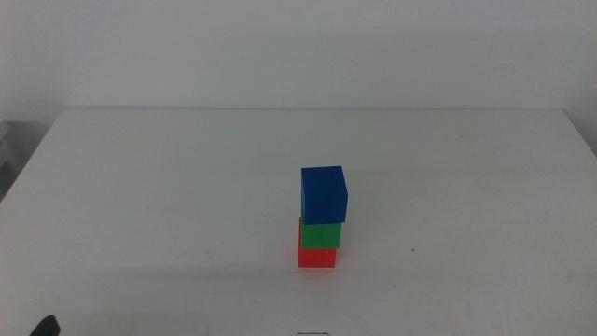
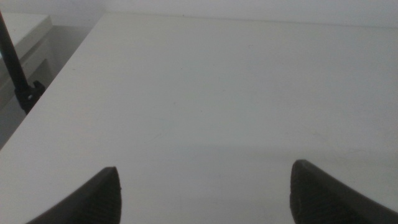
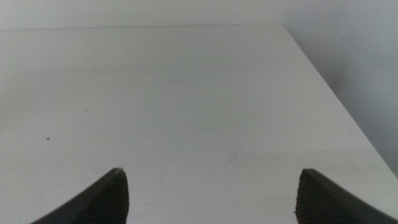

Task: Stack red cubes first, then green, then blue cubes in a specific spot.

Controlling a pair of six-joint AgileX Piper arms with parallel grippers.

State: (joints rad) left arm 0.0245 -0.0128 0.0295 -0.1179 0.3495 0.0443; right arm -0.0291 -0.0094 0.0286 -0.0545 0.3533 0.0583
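In the middle view a stack of three cubes stands on the white table, right of centre. The red cube (image 1: pixel 317 256) is at the bottom, the green cube (image 1: pixel 321 233) sits on it, and the blue cube (image 1: pixel 324 193) is on top, turned slightly. No gripper touches the stack. My left gripper (image 2: pixel 205 190) is open and empty over bare table in its wrist view; only a dark tip (image 1: pixel 45 326) shows at the middle view's bottom left. My right gripper (image 3: pixel 211 193) is open and empty and is out of the middle view.
The white table (image 1: pixel 168 187) ends at a back edge below a pale wall. In the left wrist view a dark pole (image 2: pixel 15 68) and a pale cabinet stand beyond the table's side edge. The right wrist view shows the table's corner edge (image 3: pixel 323 74).
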